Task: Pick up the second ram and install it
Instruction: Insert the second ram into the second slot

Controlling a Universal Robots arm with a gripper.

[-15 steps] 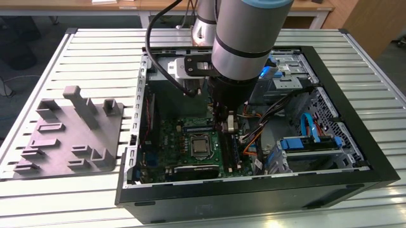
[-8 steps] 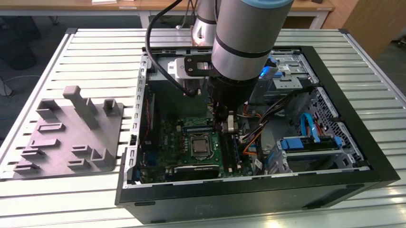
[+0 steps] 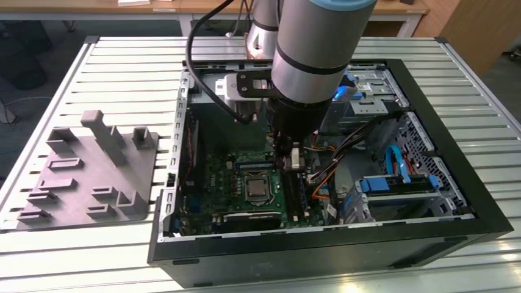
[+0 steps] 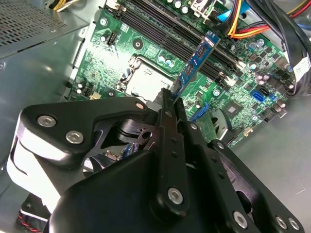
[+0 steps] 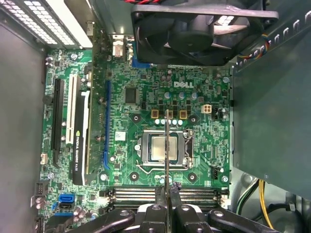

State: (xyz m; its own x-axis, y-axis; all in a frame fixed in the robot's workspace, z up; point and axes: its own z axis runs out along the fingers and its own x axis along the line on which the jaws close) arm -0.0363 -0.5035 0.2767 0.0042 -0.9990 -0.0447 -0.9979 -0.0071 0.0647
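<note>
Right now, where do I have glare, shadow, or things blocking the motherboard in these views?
Exterior view: the table slats are bright, the case interior darker beneath the arm. Second wrist view: the black fingers, shut on the second ram, block much of the board. First wrist view: the processor lid glints; the board is evenly lit.

cables (image 4: 245, 26) crowd slots (image 4: 165, 26) (near hand (image 4: 171, 99)), fan (image 5: 194, 29) beyond processor
</note>
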